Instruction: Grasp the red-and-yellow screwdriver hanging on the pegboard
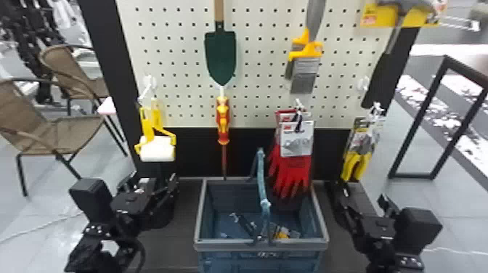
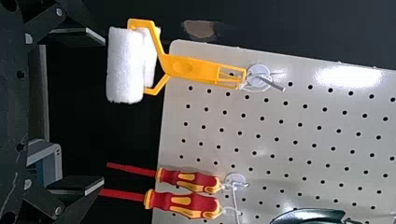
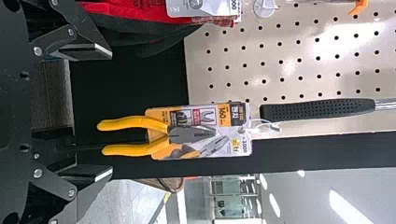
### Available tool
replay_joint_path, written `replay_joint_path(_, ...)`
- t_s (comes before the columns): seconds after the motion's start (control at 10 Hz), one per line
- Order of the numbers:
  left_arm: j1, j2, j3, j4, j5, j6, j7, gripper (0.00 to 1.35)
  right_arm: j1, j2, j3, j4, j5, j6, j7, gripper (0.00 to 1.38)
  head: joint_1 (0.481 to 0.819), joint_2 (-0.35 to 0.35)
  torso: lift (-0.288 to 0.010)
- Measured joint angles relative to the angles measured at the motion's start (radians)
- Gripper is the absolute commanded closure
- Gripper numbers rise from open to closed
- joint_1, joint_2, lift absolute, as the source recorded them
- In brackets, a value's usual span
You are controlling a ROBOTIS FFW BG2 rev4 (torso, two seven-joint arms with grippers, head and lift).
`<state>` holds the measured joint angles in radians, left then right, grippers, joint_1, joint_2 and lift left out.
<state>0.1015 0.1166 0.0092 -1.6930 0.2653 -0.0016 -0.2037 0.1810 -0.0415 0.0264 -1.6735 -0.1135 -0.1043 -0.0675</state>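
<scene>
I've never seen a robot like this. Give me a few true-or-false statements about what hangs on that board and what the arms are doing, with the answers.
1. The red-and-yellow screwdriver hangs on the pegboard just below the green trowel. True.
2. The left arm has its jaws shut on the screwdriver. False: they stand open, low beside the basket, apart from it.
3. The red gloves hang left of the screwdriver. False: they hang to its right.
4. Yellow-handled pliers hang at the board's right side. True.
</scene>
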Motion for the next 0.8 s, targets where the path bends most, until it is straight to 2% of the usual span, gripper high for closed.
replay_joint_path(0.7,0.001,-0.002,0.000,0.001,0.003,0.002,-0.002,0.24,-0.001,0.000,0.000,0.000,0.000,-0.004,0.000,0.40,0.549,0.000,-0.100)
replay_joint_path(0.8,-0.006,-0.002,0.007,0.002,0.005,0.016,-0.036,0.24,-0.002,0.000,0.000,0.001,0.000,-0.004,0.000,0.40,0.549,0.000,-0.100)
